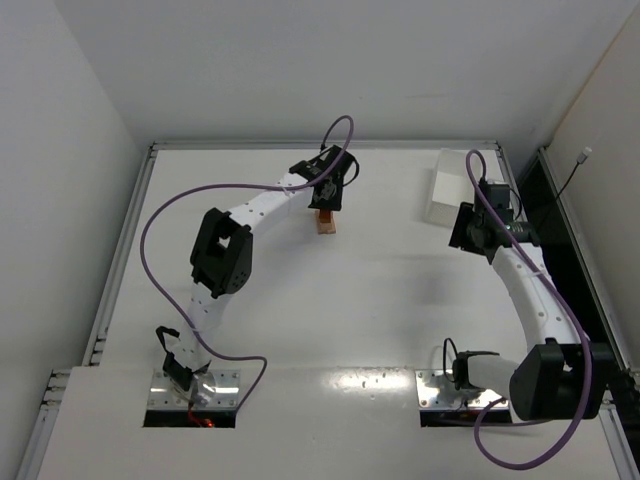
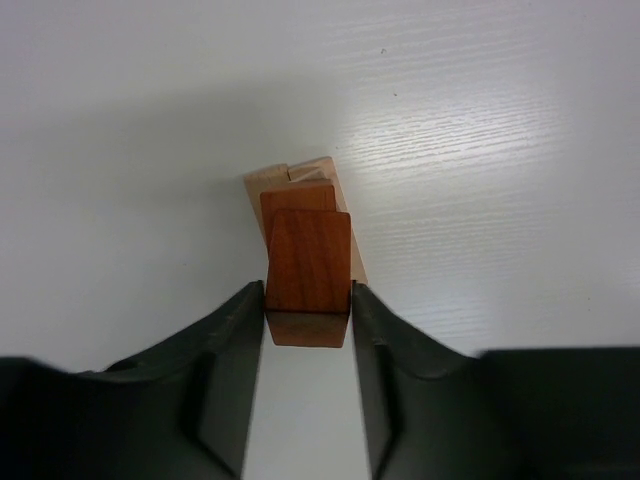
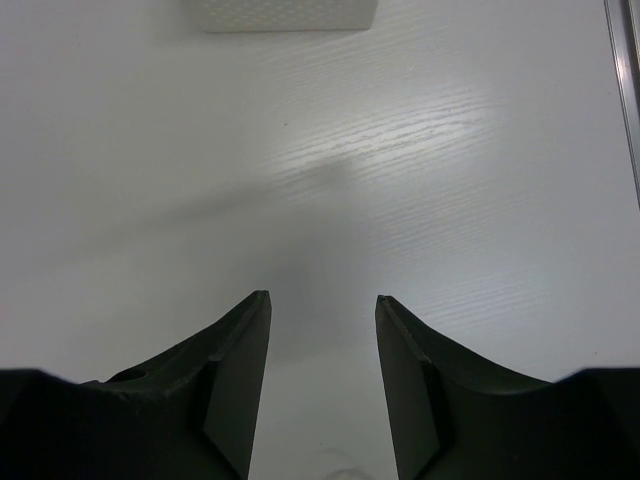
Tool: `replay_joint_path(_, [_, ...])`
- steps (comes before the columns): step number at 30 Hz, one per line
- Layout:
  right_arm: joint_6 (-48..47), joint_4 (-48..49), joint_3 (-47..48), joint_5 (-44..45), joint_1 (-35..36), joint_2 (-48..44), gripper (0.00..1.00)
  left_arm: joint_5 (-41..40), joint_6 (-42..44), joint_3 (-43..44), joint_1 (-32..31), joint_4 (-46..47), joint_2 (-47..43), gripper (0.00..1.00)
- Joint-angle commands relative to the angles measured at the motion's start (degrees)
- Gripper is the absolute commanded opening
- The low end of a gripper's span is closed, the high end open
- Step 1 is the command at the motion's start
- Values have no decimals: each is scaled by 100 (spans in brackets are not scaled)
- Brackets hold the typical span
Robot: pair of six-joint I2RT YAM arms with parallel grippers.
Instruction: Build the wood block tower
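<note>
Left gripper (image 2: 308, 300): pinches the top reddish-brown block of the wood block tower (image 2: 305, 250), a finger pressed on each side.
Tower axis: upright, long axis vertical; tan blocks lowest, 2 reddish-brown ones above.
Tower place: far centre of the table (image 1: 350, 300).
Right gripper (image 3: 322, 310): spread, holding nothing, at right.
White tray (image 1: 447, 195): just beyond the right gripper; contents cannot be told.

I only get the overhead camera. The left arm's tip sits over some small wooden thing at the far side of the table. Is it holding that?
Observer: Yes. In the left wrist view the left jaws are shut on a reddish-brown block, one finger on each side.
Operator: Anything beneath it?
Observer: A second reddish-brown block, then light tan blocks.
Operator: And the other arm?
Observer: The right jaws are open, holding nothing, over the table.
</note>
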Motion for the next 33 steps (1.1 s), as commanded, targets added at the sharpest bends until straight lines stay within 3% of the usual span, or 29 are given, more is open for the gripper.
replay_joint_path(1, [81,212,144,-109,-24,52,43,33,11,187,-53,1,60,41])
replay_joint_path(3, [81,212,144,-109,-24,53,43,33,11,187,-53,1,60,51])
replay_joint_path(7, [81,265,144,-161,-24,53,43,33,64,187,-53,1,60,62])
replay_joint_path(12, [19,317,39,-214,-24,53,43,-98,117,240,-53,1,-2,69])
replay_joint_path(19, [-639,817,-216,-512,99,0,62,-590,494,152,-176,351,-809,83])
replay_joint_path(23, [-1394,995,-216,-882,222,157,71,-485,495,-418,165,546,-1591,84])
replay_joint_path(29, [-2027,1109,134,-1040,275,650,76,-1021,784,-2148,789,598,-2558,100])
replay_joint_path(33, [-2300,1162,276,-1312,275,966,79,-1092,899,-3317,1255,775,-3041,100])
